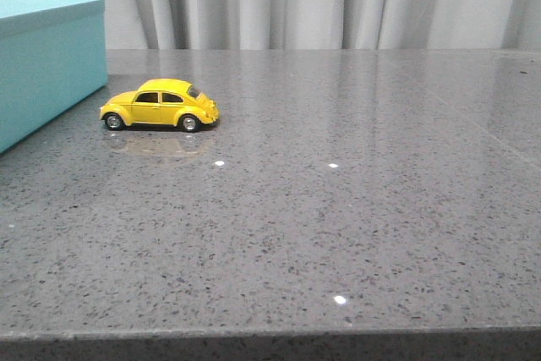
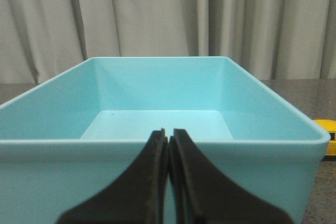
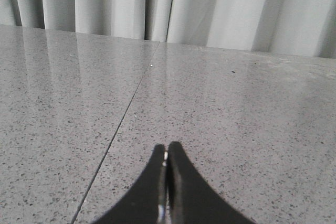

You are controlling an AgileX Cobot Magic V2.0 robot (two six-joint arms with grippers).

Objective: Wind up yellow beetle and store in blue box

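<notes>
Front view: yellow beetle (image 1: 161, 106) on the grey stone table (image 1: 338, 234), at three o'clock of the blue box (image 1: 46, 61), near, not touching.

Left wrist view: left gripper (image 2: 168, 136) jaws pressed together, empty, before the box's open hollow.

Right wrist view: right gripper (image 3: 167, 153) likewise closed, empty. Judgement: the jaws should part before straddling the car's flanks, clear of the wheels.

The front camera sat low, looking forward across the grey table (image 1: 338, 234) toward the curtain (image 1: 338, 2). The left wrist camera faced the blue box (image 2: 157, 156) from close by, the yellow beetle (image 2: 325, 124) probably the sliver beside it; the front view shared both. The right wrist camera faced bare tabletop and curtain.
</notes>
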